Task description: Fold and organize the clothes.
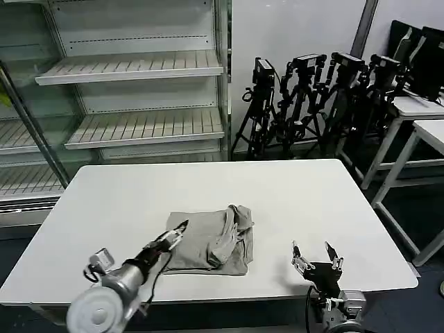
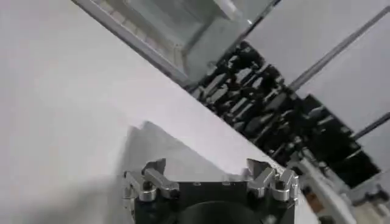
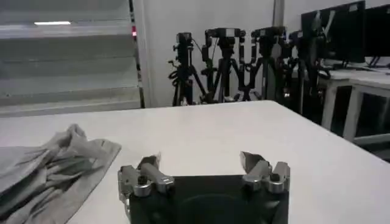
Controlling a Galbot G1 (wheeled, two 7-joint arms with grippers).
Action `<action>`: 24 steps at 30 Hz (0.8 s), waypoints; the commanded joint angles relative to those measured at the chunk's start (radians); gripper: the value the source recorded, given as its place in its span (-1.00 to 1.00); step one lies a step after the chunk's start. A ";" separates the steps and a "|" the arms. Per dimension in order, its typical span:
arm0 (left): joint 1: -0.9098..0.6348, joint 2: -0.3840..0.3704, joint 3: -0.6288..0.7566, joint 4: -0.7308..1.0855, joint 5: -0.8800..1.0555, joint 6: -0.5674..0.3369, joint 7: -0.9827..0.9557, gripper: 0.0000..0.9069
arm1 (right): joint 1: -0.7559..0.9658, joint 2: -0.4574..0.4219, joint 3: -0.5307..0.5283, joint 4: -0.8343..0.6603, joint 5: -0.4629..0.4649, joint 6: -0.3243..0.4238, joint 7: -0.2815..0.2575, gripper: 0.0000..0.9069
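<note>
From the head view the folded grey T-shirt [image 1: 211, 240] lies near the white table's [image 1: 125, 201] front edge, the left gripper [image 1: 179, 231] at its left edge and the right gripper [image 1: 316, 254] well apart to its right, while each wrist view shows its own jaws spread open and empty.

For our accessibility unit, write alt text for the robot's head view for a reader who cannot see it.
A partly folded light grey T-shirt lies on a white table. The left gripper is at the shirt's left edge, and the right gripper is open above bare table to the shirt's right. Shelves and camera tripods stand behind.
</note>
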 commanded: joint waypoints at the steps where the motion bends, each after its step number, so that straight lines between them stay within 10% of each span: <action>1: 0.062 0.167 -0.108 0.032 -0.040 0.062 0.051 1.00 | -0.004 -0.003 0.002 0.004 0.004 -0.003 -0.001 1.00; 24: -0.078 -0.014 0.017 0.208 -0.079 0.014 0.058 1.00 | -0.043 -0.004 0.046 0.044 0.021 -0.007 0.004 1.00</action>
